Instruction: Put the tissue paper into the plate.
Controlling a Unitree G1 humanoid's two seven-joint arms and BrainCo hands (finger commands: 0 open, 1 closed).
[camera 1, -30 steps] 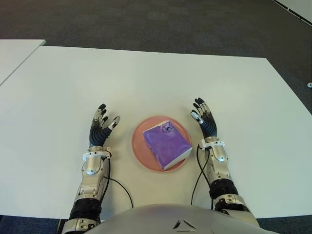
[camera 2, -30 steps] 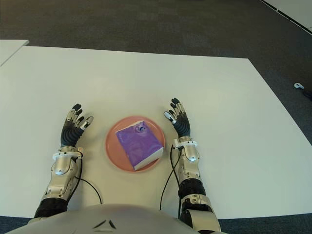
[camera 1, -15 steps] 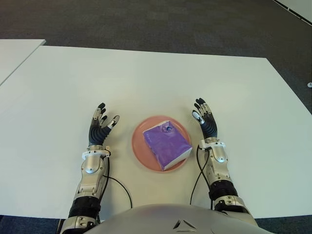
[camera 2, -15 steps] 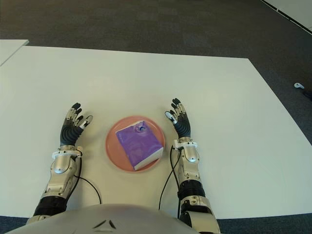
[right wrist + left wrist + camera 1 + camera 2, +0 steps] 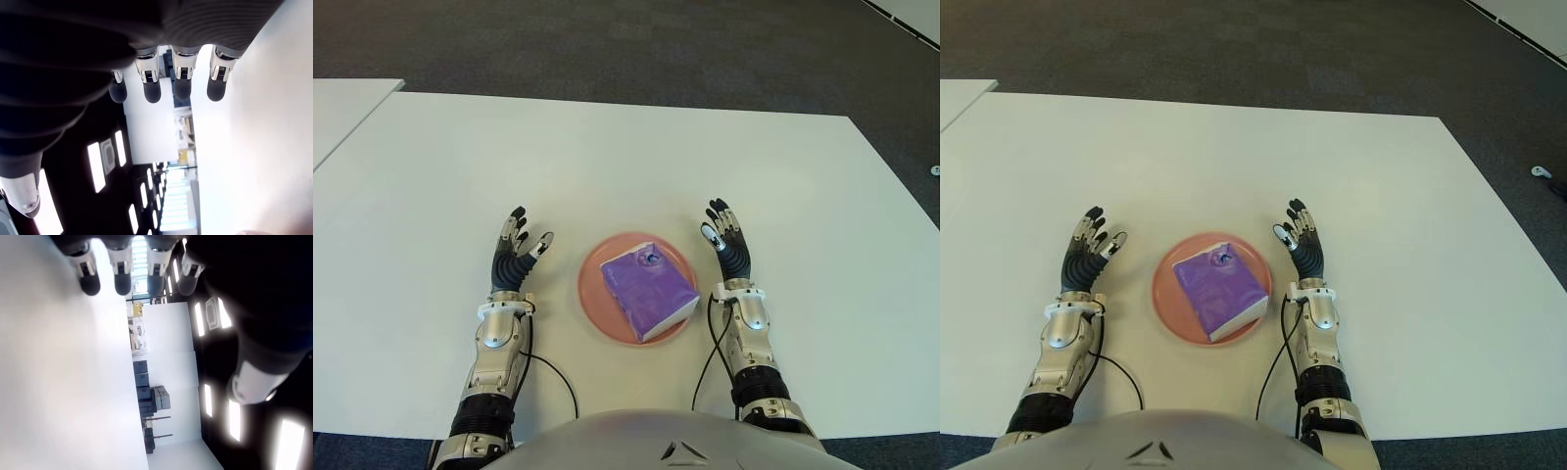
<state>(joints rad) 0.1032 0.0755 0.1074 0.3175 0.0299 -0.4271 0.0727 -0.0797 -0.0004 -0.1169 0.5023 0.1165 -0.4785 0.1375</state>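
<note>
A purple pack of tissue paper (image 5: 647, 290) lies inside the pink plate (image 5: 592, 301) on the white table, close to the near edge. My left hand (image 5: 516, 253) shows just left of the plate, fingers spread and holding nothing. My right hand (image 5: 727, 245) shows just right of the plate, fingers also straight and empty. Both wrist views show extended fingertips (image 5: 123, 282) (image 5: 181, 89) with nothing between them.
The white table (image 5: 626, 157) stretches wide beyond the plate. A second white table (image 5: 342, 108) shows at the far left. Dark carpet (image 5: 607, 39) lies beyond the far edge. Thin black cables (image 5: 553, 377) run along both forearms.
My right hand has drawn back slightly toward my body. The left hand, plate and tissue pack have not moved.
</note>
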